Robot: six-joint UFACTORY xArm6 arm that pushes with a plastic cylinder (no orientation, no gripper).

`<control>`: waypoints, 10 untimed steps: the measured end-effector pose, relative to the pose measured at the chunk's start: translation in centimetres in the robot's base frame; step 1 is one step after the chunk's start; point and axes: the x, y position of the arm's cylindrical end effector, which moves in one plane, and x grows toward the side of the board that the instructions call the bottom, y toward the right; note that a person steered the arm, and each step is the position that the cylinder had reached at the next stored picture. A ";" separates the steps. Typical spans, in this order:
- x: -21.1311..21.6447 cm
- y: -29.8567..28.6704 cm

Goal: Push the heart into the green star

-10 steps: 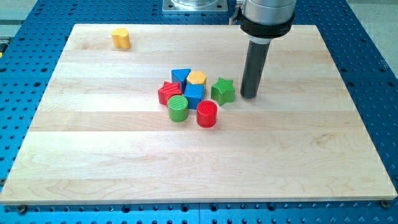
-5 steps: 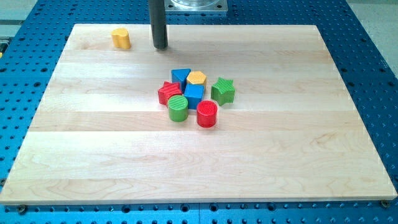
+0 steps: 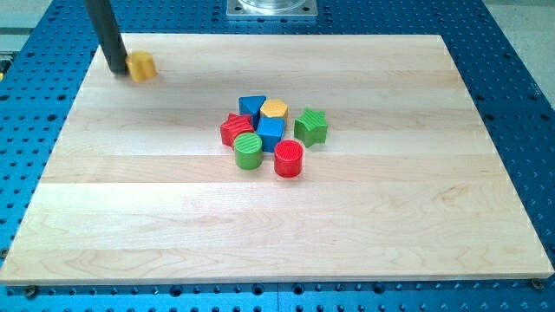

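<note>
The yellow heart [image 3: 141,66] lies near the board's top left corner. My tip [image 3: 114,69] stands right against its left side, touching or nearly so. The green star [image 3: 311,126] sits right of the middle, at the right end of a cluster of blocks, far to the lower right of the heart and the tip.
The cluster left of the star holds a blue triangle [image 3: 252,106], a yellow hexagon [image 3: 275,109], a blue cube [image 3: 270,133], a red star [image 3: 234,129], a green cylinder [image 3: 248,151] and a red cylinder [image 3: 289,159]. The wooden board [image 3: 416,217] lies on a blue perforated table.
My tip swept from beside the green star to the top middle, then to the heart's left side. The heart has shifted left and slightly down.
</note>
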 end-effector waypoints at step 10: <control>6.3 36.7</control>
